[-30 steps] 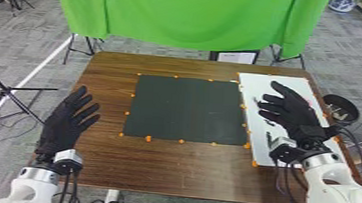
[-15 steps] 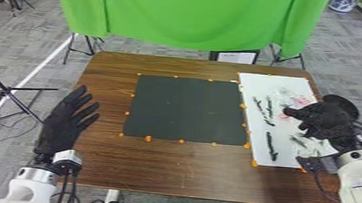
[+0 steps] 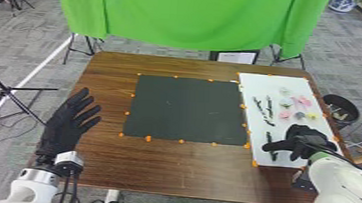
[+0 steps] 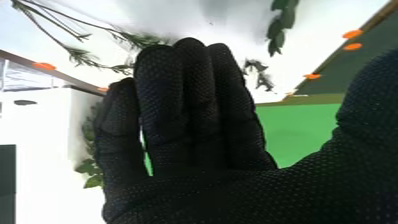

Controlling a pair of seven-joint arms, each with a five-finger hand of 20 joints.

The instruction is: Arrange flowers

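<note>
1. The right hand (image 3: 304, 138) was over the near part of the white sheet (image 3: 257, 83) in the head view. In the right wrist view its fingers were straight, with the thumb spread wide of them.
2. The left hand (image 3: 68, 116) hung by the left edge of the brown wooden table (image 3: 174, 166), its fingers extended and slightly fanned.
3. The flower heads lay on the white sheet, beyond the right hand: a larger pink flower (image 3: 304, 100), a smaller pink flower (image 3: 285, 114), a yellow flower (image 3: 312, 116) and a pale flower (image 3: 284, 91).
4. Two dark leafy stems (image 3: 269, 105) lay left of the flower heads. A third dark stem (image 3: 272, 153) lay nearer, at the right hand's fingertips; whether they touched, I could not tell.
5. In the right wrist view, feathery green sprigs (image 4: 83, 56) and a broad-leafed stem (image 4: 281, 25) lay on the sheet.
6. The dark square mat (image 3: 190, 110) lay on the table, left of the white sheet, with orange markers (image 3: 148, 138) around its edges.
</note>
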